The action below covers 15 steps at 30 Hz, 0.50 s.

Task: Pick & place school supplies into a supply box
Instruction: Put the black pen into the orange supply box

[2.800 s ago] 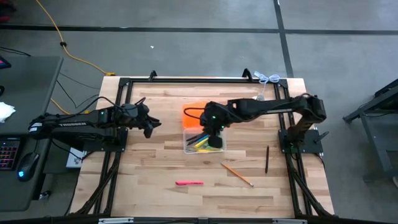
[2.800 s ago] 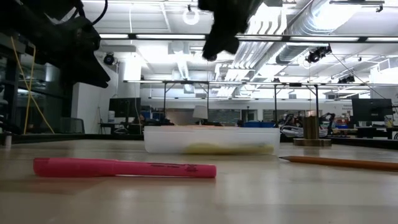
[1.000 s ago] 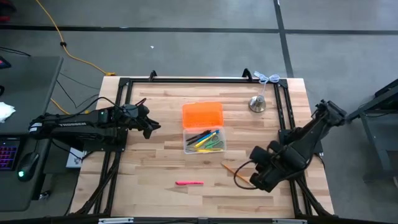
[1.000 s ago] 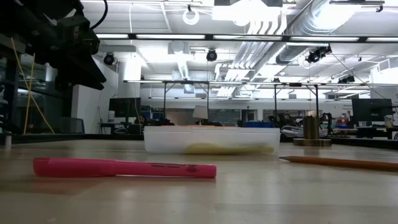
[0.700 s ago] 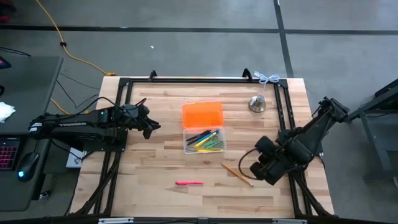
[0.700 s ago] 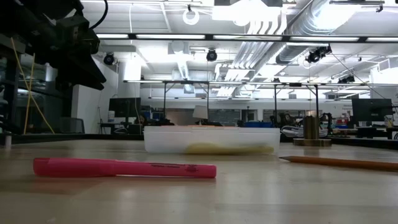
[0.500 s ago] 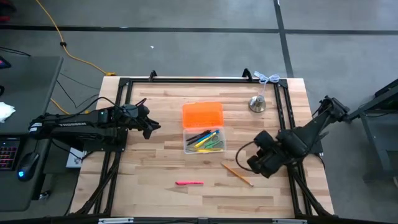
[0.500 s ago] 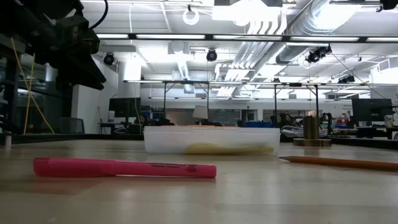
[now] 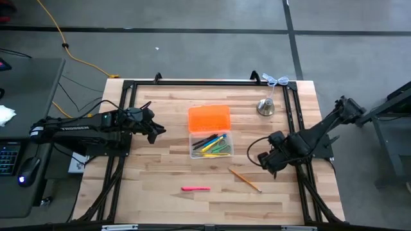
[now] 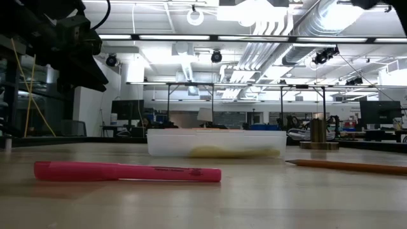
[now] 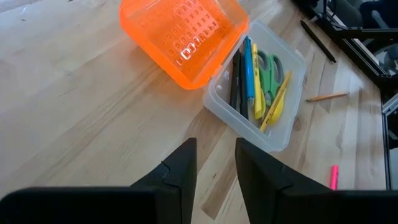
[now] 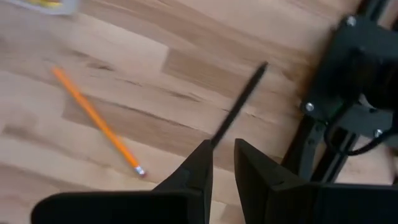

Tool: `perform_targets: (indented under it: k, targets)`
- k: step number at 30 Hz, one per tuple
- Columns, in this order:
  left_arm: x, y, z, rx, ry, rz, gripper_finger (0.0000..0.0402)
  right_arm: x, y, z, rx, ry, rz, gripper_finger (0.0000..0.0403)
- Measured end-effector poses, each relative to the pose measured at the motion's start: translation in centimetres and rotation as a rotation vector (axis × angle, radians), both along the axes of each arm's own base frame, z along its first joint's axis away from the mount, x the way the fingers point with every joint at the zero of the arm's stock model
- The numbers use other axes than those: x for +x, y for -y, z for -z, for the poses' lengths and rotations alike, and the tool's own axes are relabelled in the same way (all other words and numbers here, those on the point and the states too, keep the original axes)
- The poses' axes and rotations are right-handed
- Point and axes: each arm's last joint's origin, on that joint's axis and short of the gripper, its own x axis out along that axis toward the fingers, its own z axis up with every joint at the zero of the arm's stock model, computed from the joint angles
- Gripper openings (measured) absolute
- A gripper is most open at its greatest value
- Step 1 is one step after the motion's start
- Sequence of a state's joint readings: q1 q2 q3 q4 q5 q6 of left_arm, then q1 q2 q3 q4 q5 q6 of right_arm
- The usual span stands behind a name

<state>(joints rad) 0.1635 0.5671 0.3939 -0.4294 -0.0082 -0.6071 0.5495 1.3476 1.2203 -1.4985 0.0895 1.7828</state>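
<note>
The supply box (image 9: 210, 146), clear with its orange lid (image 9: 209, 119) flipped open toward the far side, stands mid-table and holds several pens, markers and green scissors (image 11: 268, 67). On the wood lie a pink marker (image 9: 195, 188), a wooden pencil (image 9: 244, 179) and a black pen (image 12: 239, 102). My right gripper (image 12: 222, 146) points down above the black pen's near end, narrowly open and clear of it. It hides the pen in the high view. My left gripper (image 11: 216, 163) hovers open to the left of the box, holding nothing.
A silver bell-shaped object (image 9: 265, 107) stands at the far right. The black frame rails (image 9: 292, 128) run along the table's sides, close to my right gripper. Bare wood lies between the box and the pink marker.
My right gripper has moved from the supply box toward the near right part of the table, sinking a little and rolling its wrist. It now stands over the black pen.
</note>
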Motion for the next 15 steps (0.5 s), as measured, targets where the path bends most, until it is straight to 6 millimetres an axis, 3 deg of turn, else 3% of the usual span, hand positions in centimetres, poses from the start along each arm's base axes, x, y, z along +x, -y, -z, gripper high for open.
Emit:
perform_targets:
  k: [15]
  targets:
    - [0.0, 0.0, 0.0, -0.001, 0.001, 0.001, 0.014, -1.7, 0.9, 6.5, 0.083, -0.1, 0.174, 0.0057]
